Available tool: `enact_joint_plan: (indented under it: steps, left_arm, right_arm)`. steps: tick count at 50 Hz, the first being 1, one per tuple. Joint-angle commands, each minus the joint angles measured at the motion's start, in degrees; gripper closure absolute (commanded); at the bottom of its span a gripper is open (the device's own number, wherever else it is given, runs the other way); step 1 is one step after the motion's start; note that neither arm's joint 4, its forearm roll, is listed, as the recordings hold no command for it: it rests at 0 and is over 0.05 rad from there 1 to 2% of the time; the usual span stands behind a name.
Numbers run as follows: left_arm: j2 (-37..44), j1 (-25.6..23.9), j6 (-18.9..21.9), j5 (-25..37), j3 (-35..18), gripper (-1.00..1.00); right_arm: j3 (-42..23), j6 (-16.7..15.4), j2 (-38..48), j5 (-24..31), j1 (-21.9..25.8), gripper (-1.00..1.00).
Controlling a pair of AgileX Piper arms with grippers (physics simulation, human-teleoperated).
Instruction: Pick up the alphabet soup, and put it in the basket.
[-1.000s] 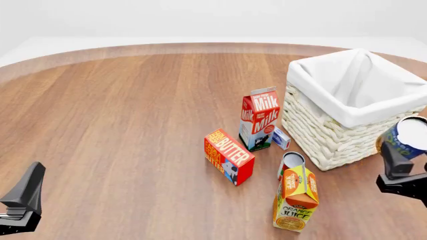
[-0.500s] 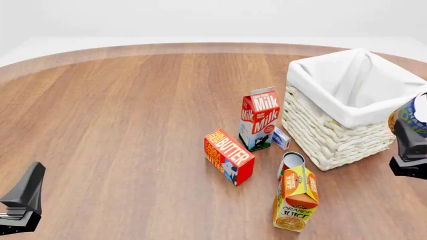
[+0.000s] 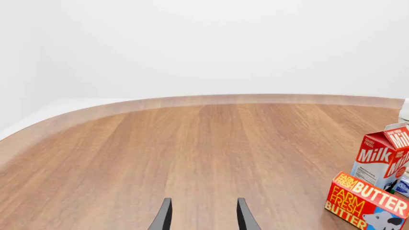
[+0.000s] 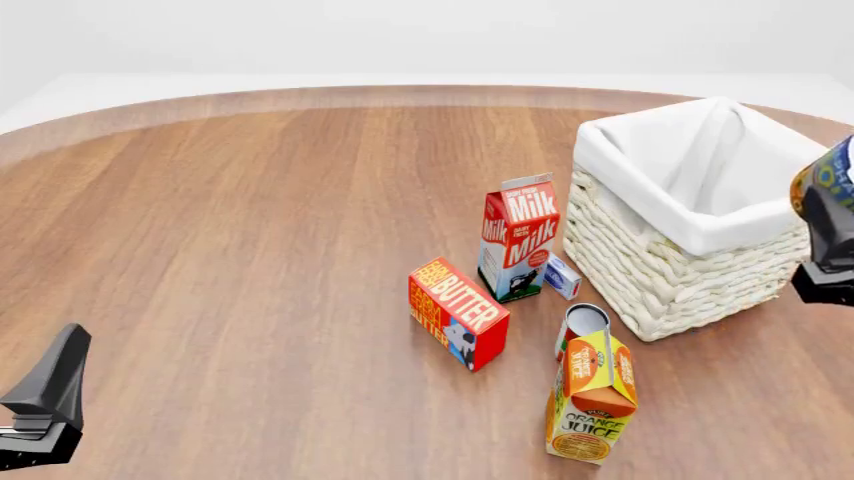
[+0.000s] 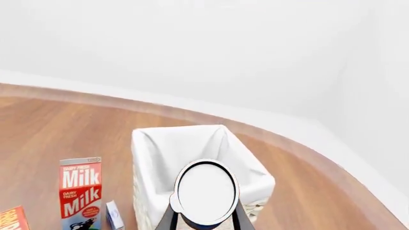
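At the right edge of the front view, the right gripper (image 4: 830, 262) holds the alphabet soup (image 4: 829, 185) in the air, its jaws closed against the can's sides. Only a sliver of the blue and yellow-orange label shows there, cut off by the frame. The can hangs just beside the basket's (image 4: 663, 268) right corner, at about rim height. In the right wrist view the can's pale round top (image 5: 206, 192) fills the space between the two dark fingers (image 5: 167, 218), with the white-lined basket (image 5: 145, 151) open beyond it.

The basket stands on the wooden desk (image 4: 267, 220) in the upper right of the front view. Just to its left stand a milk carton (image 4: 518, 238) and a small blue-and-white box (image 4: 562, 276). Lower, near centre, lies a butter box (image 4: 457, 312). An orange juice carton (image 4: 593, 397) stands at lower centre-right, with a red-and-white can (image 4: 582, 324) just behind it.

The left gripper (image 4: 43, 405) sits in the lower left corner, well apart from everything. Its jaws stand narrowly apart with nothing between them, as its fingers (image 3: 164, 218) show in the left wrist view.
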Motion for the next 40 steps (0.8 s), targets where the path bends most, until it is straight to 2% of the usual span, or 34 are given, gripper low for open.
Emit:
enact_joint_plan:
  steps: [1,9,23,30,40]
  left_arm:
    - [0.0,0.0,0.0,0.0,0.0,-1.0]
    - [0.0,0.0,0.0,0.0,0.0,-1.0]
    - [0.0,0.0,0.0,0.0,0.0,-1.0]
    - [0.0,0.0,0.0,0.0,0.0,-1.0]
    - [0.0,0.0,0.0,0.0,0.0,-1.0]
  right_arm:
    - [-3.12,0.18,1.98,-1.09,0.51,1.0]
    - [-5.42,1.07,3.72,-0.53,0.86,1.0]
    - [-11.84,3.04,7.36,1.39,-1.39,1.0]
    - [-12.75,2.35,8.63,1.3,-1.41,1.0]
    - [-17.72,1.99,13.09,3.14,-0.23,1.0]
